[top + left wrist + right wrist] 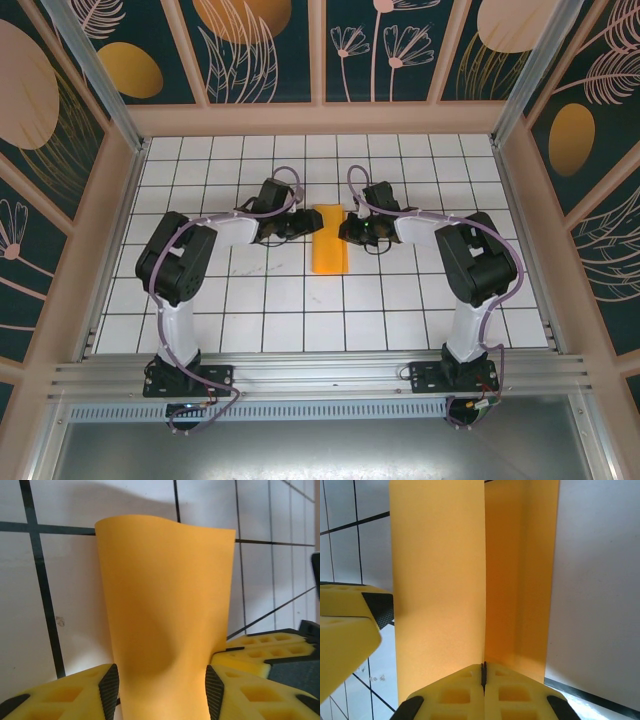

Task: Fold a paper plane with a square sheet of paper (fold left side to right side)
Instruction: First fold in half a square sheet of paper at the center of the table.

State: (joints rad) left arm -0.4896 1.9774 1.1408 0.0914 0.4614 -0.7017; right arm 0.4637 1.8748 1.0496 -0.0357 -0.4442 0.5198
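The paper (330,240) lies lengthwise toward the far edge of the tabletop (250,300), between the spread left pincer (304,225) and the right pincer (349,232), which pinches its right edge.

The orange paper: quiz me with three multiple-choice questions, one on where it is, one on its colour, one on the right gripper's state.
1. The sheet of paper lies: A between the left gripper and the right gripper; B left of both; C right of both.
2. Its colour: A blue; B orange-yellow; C white.
3. The right gripper is: A wide open; B shut on the sheet of paper; C holding a pen.
Answers: 1 A, the top view shows it between them. 2 B, orange-yellow in every view. 3 B, the right wrist view shows it closed on the paper's edge.
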